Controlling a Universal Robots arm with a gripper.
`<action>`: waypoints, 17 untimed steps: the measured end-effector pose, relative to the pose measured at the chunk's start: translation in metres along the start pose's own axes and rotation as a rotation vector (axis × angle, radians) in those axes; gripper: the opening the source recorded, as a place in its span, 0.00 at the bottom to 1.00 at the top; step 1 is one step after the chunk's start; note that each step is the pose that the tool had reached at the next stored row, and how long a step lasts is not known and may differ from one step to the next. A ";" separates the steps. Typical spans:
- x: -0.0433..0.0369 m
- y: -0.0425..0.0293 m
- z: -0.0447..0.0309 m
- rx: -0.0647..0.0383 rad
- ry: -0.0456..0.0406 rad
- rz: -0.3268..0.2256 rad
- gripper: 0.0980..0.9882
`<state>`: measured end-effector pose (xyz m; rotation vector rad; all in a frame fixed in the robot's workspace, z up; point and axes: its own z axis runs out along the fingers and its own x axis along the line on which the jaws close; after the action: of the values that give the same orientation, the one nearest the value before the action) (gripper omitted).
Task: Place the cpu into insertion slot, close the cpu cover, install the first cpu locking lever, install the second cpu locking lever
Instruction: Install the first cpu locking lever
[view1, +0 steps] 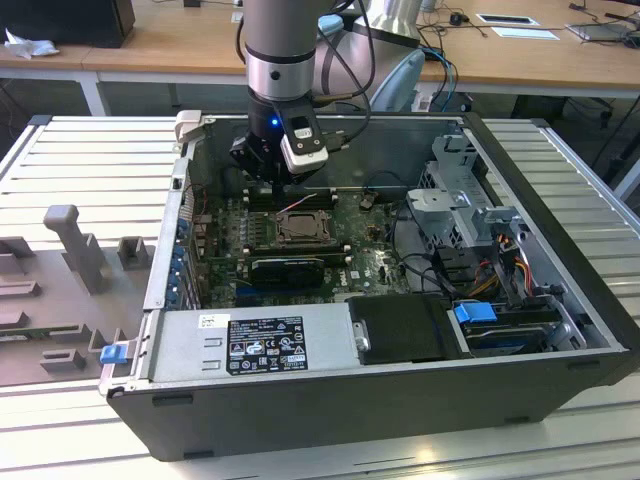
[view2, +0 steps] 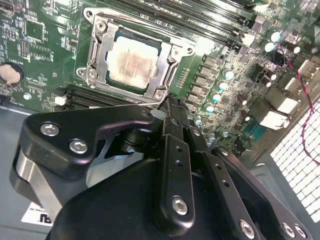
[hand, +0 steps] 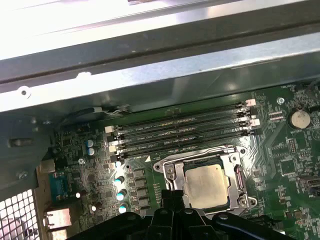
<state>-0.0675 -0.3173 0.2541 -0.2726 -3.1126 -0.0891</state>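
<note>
Hovering claw above cpu (covered)

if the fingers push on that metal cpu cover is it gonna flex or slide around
Probably stiff: the cpu cover looks like a silvery metal frame lying flat around the cpu. It likely won't slide, since it sits within the insertion slot. Its thin rails might bend under a hard sideways push.

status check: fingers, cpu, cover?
Gripper low at socket edge, fingers together, nothing held. Cpu seated in insertion slot, cpu cover down around it. Memory slots alongside, no obstruction seen.
</note>
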 end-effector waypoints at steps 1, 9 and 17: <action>0.0000 0.0000 0.0000 0.000 0.0005 -0.010 0.01; 0.0000 -0.0001 0.0000 0.002 0.0054 -0.096 0.01; 0.0000 -0.0002 0.0002 0.004 0.0098 -0.194 0.01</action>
<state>-0.0675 -0.3175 0.2539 0.0302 -3.1200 -0.0863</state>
